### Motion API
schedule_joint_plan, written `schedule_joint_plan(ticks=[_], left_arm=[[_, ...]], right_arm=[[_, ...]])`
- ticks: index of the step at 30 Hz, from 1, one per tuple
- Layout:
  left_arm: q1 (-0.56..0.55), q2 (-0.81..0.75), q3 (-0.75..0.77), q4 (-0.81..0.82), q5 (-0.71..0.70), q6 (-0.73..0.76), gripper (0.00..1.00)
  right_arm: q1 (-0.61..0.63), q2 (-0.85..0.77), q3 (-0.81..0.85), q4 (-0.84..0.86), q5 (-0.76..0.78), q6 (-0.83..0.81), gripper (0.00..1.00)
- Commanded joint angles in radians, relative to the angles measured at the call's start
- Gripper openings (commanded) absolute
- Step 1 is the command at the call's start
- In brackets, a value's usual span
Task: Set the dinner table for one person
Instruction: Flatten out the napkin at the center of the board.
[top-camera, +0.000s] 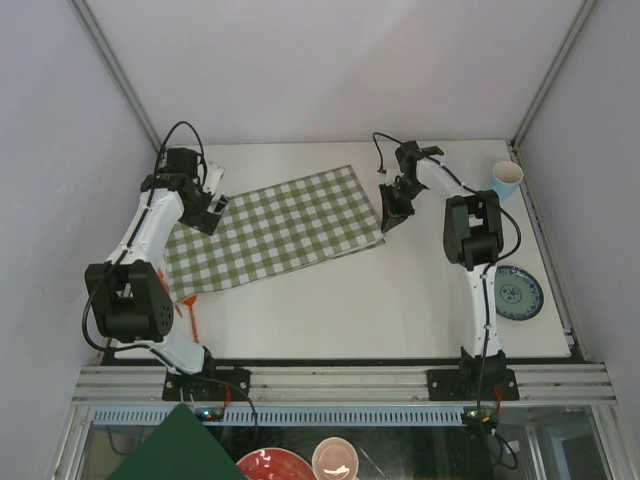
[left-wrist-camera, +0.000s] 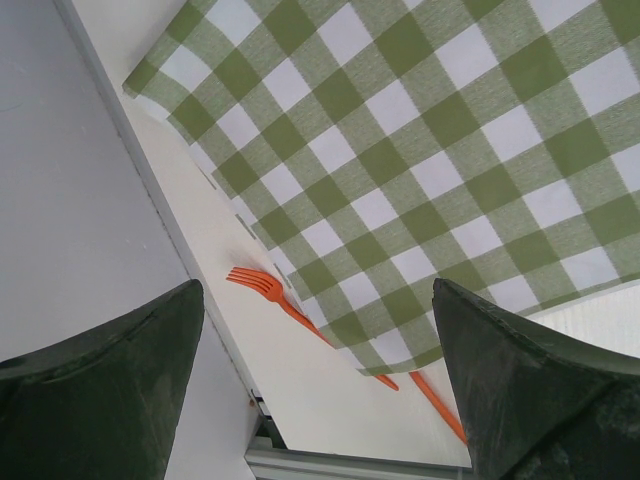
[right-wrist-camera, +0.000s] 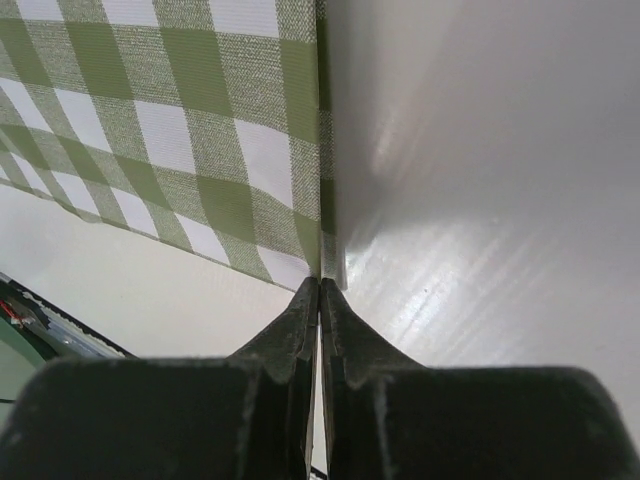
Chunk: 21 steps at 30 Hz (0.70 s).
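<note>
A green-and-white checked cloth lies spread on the off-white dinner table, left of centre. My right gripper is shut on the cloth's right edge near its front corner, and the fabric rises into the closed fingertips. Over the cloth's left end my left gripper hangs open, nothing between its fingers. In the left wrist view an orange fork lies on the table, its handle running under the cloth's corner. A second orange handle sticks out beside it.
A light blue cup stands at the back right of the table. A blue patterned plate lies near the right edge. Below the front rail sit a red bowl, a pink bowl and a dark green sheet. White walls close in both sides.
</note>
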Motion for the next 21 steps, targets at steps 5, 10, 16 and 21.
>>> schedule_joint_plan(ticks=[5, 10, 16, 21], left_arm=[[-0.005, -0.043, -0.006, 0.007, -0.009, 0.014, 1.0], [-0.006, -0.047, -0.008, 0.009, -0.009, 0.017, 1.0], [-0.005, -0.051, -0.003, 0.01, -0.005, 0.017, 1.0], [-0.006, -0.057, -0.006, 0.009, -0.004, 0.022, 1.0]], right_arm=[[-0.04, -0.132, -0.079, 0.014, 0.01, -0.026, 0.0], [-0.085, -0.224, -0.192, 0.026, 0.004, -0.045, 0.0], [-0.153, -0.361, -0.368, 0.069, 0.038, -0.09, 0.0], [-0.207, -0.432, -0.485, 0.071, 0.011, -0.13, 0.0]])
